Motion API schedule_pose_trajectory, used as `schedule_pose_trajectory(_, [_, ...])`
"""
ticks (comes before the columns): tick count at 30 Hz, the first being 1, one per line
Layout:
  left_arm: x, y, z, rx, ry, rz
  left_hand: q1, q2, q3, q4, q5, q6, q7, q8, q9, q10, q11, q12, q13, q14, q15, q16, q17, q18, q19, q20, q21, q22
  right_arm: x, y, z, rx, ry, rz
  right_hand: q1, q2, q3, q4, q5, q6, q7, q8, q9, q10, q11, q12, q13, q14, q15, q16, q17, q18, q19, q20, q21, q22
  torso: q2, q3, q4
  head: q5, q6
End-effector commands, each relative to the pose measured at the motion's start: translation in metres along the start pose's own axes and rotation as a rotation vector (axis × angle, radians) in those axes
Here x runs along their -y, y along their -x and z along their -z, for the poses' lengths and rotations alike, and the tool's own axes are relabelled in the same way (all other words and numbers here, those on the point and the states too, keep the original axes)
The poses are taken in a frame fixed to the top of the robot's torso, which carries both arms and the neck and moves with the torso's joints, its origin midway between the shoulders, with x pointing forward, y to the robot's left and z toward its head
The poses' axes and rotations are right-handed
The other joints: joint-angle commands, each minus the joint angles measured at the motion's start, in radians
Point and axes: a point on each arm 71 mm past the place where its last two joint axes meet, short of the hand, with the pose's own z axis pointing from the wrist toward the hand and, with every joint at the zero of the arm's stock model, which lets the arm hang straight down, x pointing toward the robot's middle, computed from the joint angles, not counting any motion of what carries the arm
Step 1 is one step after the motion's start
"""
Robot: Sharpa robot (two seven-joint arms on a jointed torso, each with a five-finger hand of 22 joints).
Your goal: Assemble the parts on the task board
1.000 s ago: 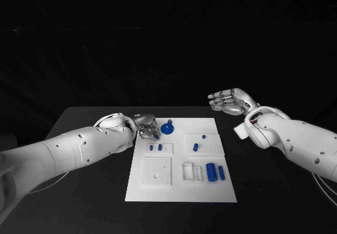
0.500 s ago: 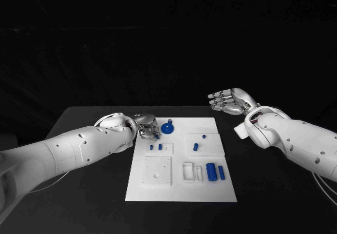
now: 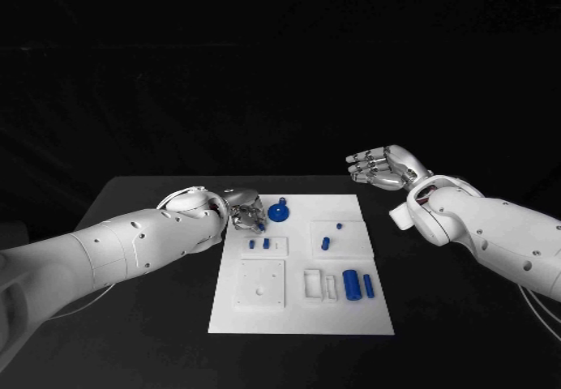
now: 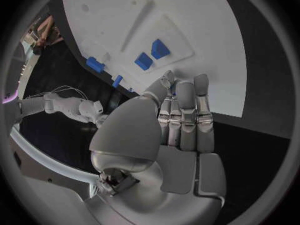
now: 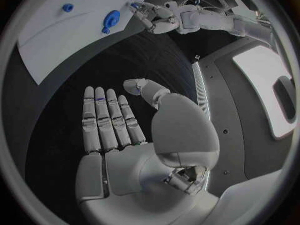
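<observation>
board [image 3: 299,316] white, lying flat in the middle of the black table [image 3: 140,324], long side running away from the robot.

left hand [image 3: 242,212] at the board's far left corner, low over the edge. fingers [image 4: 186,116] lie straight and pressed together in the left wrist view, thumb drawn in beside them; a bit of blue shows at the thumb tip, most likely pinched. this hand most likely holds a small blue part.

right hand [image 3: 383,168] raised above the table beyond the board's far right corner, well apart from the board. in the right wrist view [image 5: 115,130] the palm is flat, fingers straight and side by side, thumb out to one side, nothing in it.

parts on the board:
- round blue disc [image 3: 280,213] with a small knob, near the far edge, just beside the left hand.
- two small blue blocks [image 3: 259,243] side by side in a recess nearer the robot than the left hand.
- small blue peg [image 3: 339,227] and short blue pin [image 3: 325,241] on the right side of the board, near each other.
- thick blue cylinder [image 3: 351,286] and thinner blue rod [image 3: 367,284] lying parallel near the right edge, nearer half of the board.
- raised white square plate [image 3: 263,284] on the left nearer half, with a white frame [image 3: 314,284] just beside it.
</observation>
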Motion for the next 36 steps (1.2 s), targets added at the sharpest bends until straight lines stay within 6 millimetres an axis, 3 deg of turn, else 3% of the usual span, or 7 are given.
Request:
schedule_pose_trajectory(1, [0.0046,-0.0083,-0.0009,-0.042,-0.01,-0.003,0.003,0.009,-0.001,-0.004,0.001,0.008,0.002,0.002,0.001,0.003,-0.001,-0.003,0.001,0.004,-0.001,-0.003,0.001,0.002,-0.002,0.002,0.004,0.023,-0.0009,-0.0014,-0.0002,-0.013,0.01,-0.003,-0.003,0.004,0.007,-0.002,0.007,-0.006,0.0,-0.002,-0.001,-0.004,0.001,-0.002,-0.001,-0.006,0.001,-0.003,-0.002,0.013,-0.005,-0.002,0.001,-0.001,0.0,-0.0001,0.0002,0.0,-0.001])
schedule_pose_trajectory(24, [0.009,-0.0086,-0.0007,-0.019,-0.022,-0.027,0.005,0.006,-0.006,-0.011,0.0,0.016,0.0,0.002,0.001,0.014,-0.005,-0.003,0.001,0.002,-0.003,0.001,0.002,0.001,-0.007,0.001,0.012,0.023,0.0,-0.0022,-0.0006,-0.014,0.008,-0.004,-0.003,0.004,0.007,-0.002,0.007,-0.006,0.0,-0.002,-0.001,-0.004,0.001,-0.002,-0.001,-0.006,0.001,-0.003,-0.002,0.013,-0.005,-0.002,0.001,-0.001,0.0,0.0002,-0.0003,-0.001,-0.003])
schedule_pose_trajectory(36, [0.0031,-0.0117,-0.0004,-0.071,0.03,-0.035,0.013,-0.003,-0.017,-0.019,-0.016,-0.024,0.006,0.001,0.0,0.015,-0.003,0.001,0.002,-0.02,0.0,0.01,0.005,-0.002,-0.021,0.003,0.016,0.023,0.0006,-0.0024,-0.0005,-0.017,0.006,-0.004,-0.003,0.004,0.007,-0.002,0.007,-0.006,0.0,-0.002,-0.001,-0.004,0.001,-0.002,-0.001,-0.006,0.001,-0.003,-0.002,0.013,-0.005,-0.002,0.001,-0.001,0.0,0.0001,-0.0004,-0.004,-0.006])
